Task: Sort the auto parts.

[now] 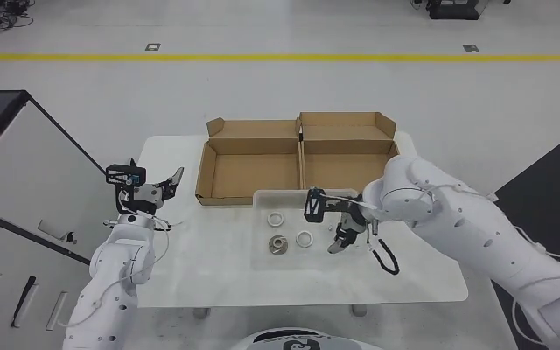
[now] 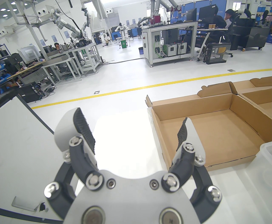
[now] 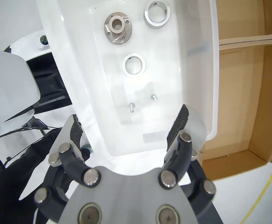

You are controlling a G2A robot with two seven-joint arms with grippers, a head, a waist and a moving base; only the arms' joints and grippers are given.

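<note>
A clear plastic bin [image 1: 262,203] in the middle of the table holds the metal parts. In the right wrist view these are a flanged hub [image 3: 118,28], two plain rings [image 3: 157,13] [image 3: 133,64] and two small bolts [image 3: 131,107] [image 3: 154,97]. My right gripper [image 3: 129,114] hangs open over the bin's right end [image 1: 343,236], just above the bolts, with nothing between its fingers. My left gripper [image 1: 171,184] is open and empty above the table's left side, apart from the bin and short of the left cardboard box [image 2: 212,131].
Two open, empty cardboard boxes [image 1: 249,171] [image 1: 346,162] stand side by side behind the bin. A grey panel [image 1: 44,184] leans at the table's left. The table's front edge [image 1: 306,302] lies below the bin.
</note>
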